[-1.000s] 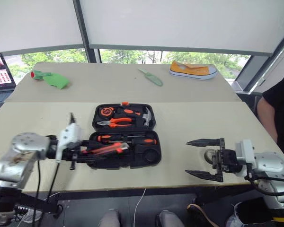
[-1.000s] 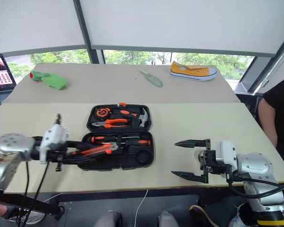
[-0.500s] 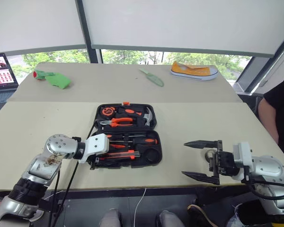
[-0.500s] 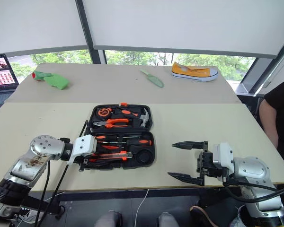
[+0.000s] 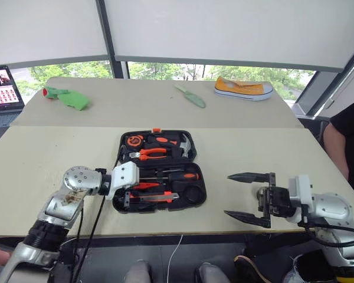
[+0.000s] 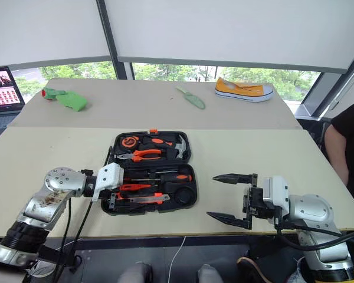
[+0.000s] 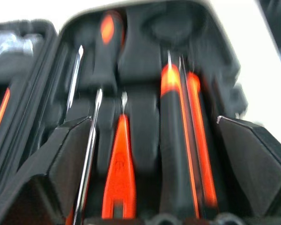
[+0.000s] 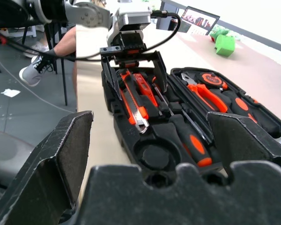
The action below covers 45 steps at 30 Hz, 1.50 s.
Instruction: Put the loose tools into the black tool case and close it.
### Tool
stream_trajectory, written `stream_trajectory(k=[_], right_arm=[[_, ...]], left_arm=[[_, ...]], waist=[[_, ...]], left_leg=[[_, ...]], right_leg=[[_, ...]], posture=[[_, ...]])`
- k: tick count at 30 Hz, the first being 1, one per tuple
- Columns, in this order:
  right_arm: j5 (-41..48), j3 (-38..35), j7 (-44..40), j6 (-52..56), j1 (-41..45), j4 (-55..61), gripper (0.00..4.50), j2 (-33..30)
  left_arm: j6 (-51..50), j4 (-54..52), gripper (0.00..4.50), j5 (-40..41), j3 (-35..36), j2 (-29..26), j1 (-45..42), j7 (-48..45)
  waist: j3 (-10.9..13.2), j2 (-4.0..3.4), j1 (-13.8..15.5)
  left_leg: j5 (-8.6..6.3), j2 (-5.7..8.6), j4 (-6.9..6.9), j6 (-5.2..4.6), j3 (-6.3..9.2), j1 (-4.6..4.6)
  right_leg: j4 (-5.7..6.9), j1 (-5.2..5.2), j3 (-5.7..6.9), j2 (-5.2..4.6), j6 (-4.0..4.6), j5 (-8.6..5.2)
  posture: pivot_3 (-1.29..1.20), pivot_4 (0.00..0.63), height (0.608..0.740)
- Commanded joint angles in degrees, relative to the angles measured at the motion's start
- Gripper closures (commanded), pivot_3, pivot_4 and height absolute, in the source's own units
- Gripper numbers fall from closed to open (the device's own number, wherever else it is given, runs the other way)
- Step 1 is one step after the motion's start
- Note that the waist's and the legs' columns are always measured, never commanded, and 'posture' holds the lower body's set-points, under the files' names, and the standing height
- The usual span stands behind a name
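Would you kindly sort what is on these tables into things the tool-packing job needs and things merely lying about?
Job:
- black plastic clamshell tool case, open
- orange-and-black utility knife, in it

Lying about:
- pale green trowel
- yellow canvas shoe
- green crumpled object
- laptop

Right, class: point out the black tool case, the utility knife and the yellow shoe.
black tool case (image 5: 192, 158): left eye view, right rim of the lid half.
utility knife (image 5: 159, 197): left eye view, middle of its orange body.
yellow shoe (image 5: 243, 89): left eye view, side of the upper.
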State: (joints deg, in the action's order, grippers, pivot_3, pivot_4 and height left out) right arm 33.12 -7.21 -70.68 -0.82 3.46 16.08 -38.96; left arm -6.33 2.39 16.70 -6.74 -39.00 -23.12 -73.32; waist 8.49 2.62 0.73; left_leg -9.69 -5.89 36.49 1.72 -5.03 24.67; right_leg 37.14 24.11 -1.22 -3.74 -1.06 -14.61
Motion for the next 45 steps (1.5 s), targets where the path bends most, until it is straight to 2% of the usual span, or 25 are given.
stream_trajectory(k=[1,2,3,4,14,23,28,31,36,39,42,43,45], right_arm=[[0.41,-0.34,0.62,0.01,1.45,-1.26,0.0,0.55],[0.28,-0.29,0.7,-0.12,1.64,-1.63,0.0,0.76],[0.17,-0.23,0.78,-0.25,1.72,-1.84,0.0,0.92],[0.09,-0.14,1.06,-0.34,1.72,-1.9,0.0,1.21],[-0.51,0.04,2.21,-1.13,0.13,-2.01,0.0,2.69],[-0.31,-0.07,2.09,-0.94,-0.79,-2.06,0.0,2.39],[-0.42,0.0,2.17,-0.98,-1.12,-2.26,0.0,2.49],[-0.5,0.04,2.41,-0.89,-1.22,-2.48,0.0,2.59],[-0.33,-0.44,2.87,-0.62,-1.36,-2.14,0.0,2.33],[0.29,-2.52,3.69,-0.33,-2.78,-1.41,0.0,1.55],[1.67,-6.44,5.67,0.28,-5.01,-0.27,0.0,1.06],[2.06,-8.45,6.23,0.27,-6.44,0.12,0.0,0.76],[2.51,-11.51,6.72,0.36,-9.28,0.74,0.0,0.14]], left_arm=[[-1.44,2.19,0.03,7.74,5.91,-0.12,-2.61,-3.33],[-0.92,2.65,0.03,7.97,6.32,0.04,-2.69,-3.32],[-0.98,2.68,0.55,8.18,6.44,0.17,-2.51,-3.48],[0.05,2.65,0.68,7.63,6.34,0.35,-1.99,-3.5],[7.17,4.37,4.47,2.25,2.85,1.42,2.57,-4.01],[10.31,7.68,4.47,-4.04,-1.54,1.0,4.3,-3.19],[7.03,8.9,4.47,-7.01,-3.96,0.35,4.59,-1.16],[3.12,10.4,4.47,-9.12,-5.9,0.27,5.23,0.8],[3.95,12.57,4.47,-5.98,-3.54,2.26,5.0,1.45],[6.11,12.27,4.47,-2.99,-0.56,3.18,4.85,1.49],[8.16,10.22,3.77,2.73,3.8,4.41,4.91,0.05],[8.62,9.05,3.3,4.96,5.75,4.56,5.12,-0.34],[9.04,6.98,2.7,7.86,8.62,4.43,5.79,-0.64]], waist=[[0.0,0.0,-0.04],[0.0,-0.01,-0.1],[0.0,-0.01,-0.16],[0.0,-0.01,-0.15],[0.0,-0.01,0.08],[-0.05,-0.09,-0.02],[-0.23,-0.36,0.05],[-0.4,-0.66,-0.02],[-0.75,-1.15,-0.07],[-0.76,-1.17,0.01],[-0.75,-1.17,0.01],[-0.73,-1.13,-0.03],[-0.67,-1.06,-0.04]], left_leg=[[0.0,-0.01,0.03,0.0,0.05,0.0],[0.0,-0.01,0.04,0.0,0.09,0.0],[0.0,-0.01,0.05,0.0,0.09,-0.01],[0.0,-0.01,0.05,0.0,0.09,-0.03],[0.0,-0.01,0.09,0.0,0.1,-0.01],[0.0,-0.03,0.11,0.0,0.1,-0.03],[0.0,-0.02,0.11,0.0,0.1,-0.15],[-0.01,-0.02,0.11,0.01,0.1,-0.56],[-0.02,-0.03,0.1,0.02,0.08,-0.93],[-0.02,-0.02,0.1,0.02,0.09,-0.92],[-0.02,-0.01,0.1,0.02,0.05,-0.85],[-0.02,-0.01,0.1,0.02,0.05,-0.82],[-0.02,-0.02,0.1,0.01,0.08,-0.73]], right_leg=[[0.01,-0.02,0.0,0.03,0.0,0.0],[0.02,-0.03,0.0,0.06,-0.01,-0.01],[0.02,-0.04,-0.01,0.06,-0.03,-0.02],[0.02,-0.06,-0.01,0.06,-0.03,-0.02],[0.03,-0.08,-0.02,0.07,0.05,0.03],[0.03,-0.1,-0.06,0.1,0.04,0.03],[0.02,-0.24,-0.09,0.1,0.0,0.01],[-0.01,-0.67,-0.09,0.1,-0.31,-0.21],[-0.03,-0.99,-0.16,0.1,0.03,-0.45],[-0.02,-0.98,-0.2,0.13,0.03,-0.44],[-0.04,-0.94,-0.28,0.13,0.02,-0.43],[-0.04,-0.92,-0.29,0.13,0.0,-0.42],[-0.03,-0.84,-0.29,0.16,-0.06,-0.38]], posture=[[0.0,0.15,0.74],[0.0,0.15,0.74],[0.0,0.15,0.74],[0.0,0.15,0.74],[0.0,0.15,0.74],[0.0,0.15,0.74],[0.0,0.15,0.74],[0.0,0.15,0.74],[0.0,0.15,0.74],[0.0,0.15,0.74],[0.0,0.15,0.74],[0.0,0.15,0.74],[0.0,0.15,0.74]])
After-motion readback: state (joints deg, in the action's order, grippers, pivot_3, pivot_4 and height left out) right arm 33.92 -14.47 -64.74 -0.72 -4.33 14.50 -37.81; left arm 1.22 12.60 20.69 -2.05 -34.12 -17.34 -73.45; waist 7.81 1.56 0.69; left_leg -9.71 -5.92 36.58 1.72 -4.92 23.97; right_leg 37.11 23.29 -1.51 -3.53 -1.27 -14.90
